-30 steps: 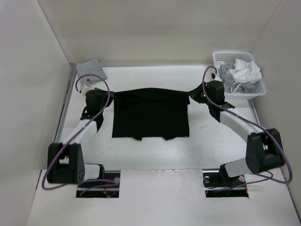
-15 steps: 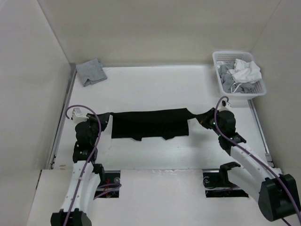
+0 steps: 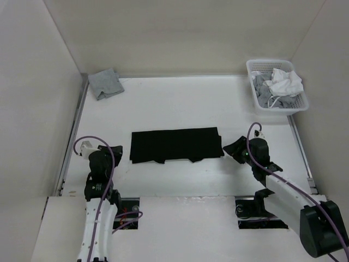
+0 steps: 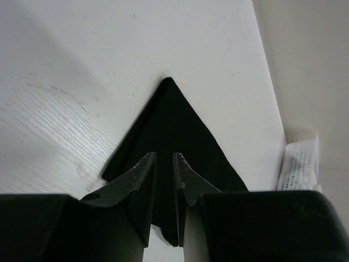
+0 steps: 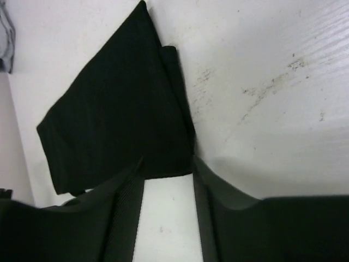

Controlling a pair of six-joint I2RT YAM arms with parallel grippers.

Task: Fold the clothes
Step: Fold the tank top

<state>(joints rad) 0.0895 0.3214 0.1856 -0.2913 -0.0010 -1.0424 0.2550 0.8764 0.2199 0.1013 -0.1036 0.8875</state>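
Observation:
The clothes, one black garment (image 3: 175, 144), lie flat in the middle of the table as a wide, short folded band. My left gripper (image 3: 121, 155) sits low just off its left end. In the left wrist view its jaws (image 4: 164, 155) stand a narrow gap apart, with a corner of the black garment (image 4: 174, 117) showing in the gap. My right gripper (image 3: 232, 148) is just off the right end. Its jaws (image 5: 168, 161) are open, bare table shows between the fingers, and the garment's edge (image 5: 114, 109) lies at the fingertips.
A white basket (image 3: 272, 61) of white and grey garments stands at the back right. A small grey cloth (image 3: 105, 83) lies in the back left corner. Walls close in the table on three sides. The basket (image 4: 300, 164) also shows in the left wrist view.
Both arms drew back toward the near edge, carrying the garment's far edge over onto its near half. The garment is now a narrower band, and both grippers have opened and let go.

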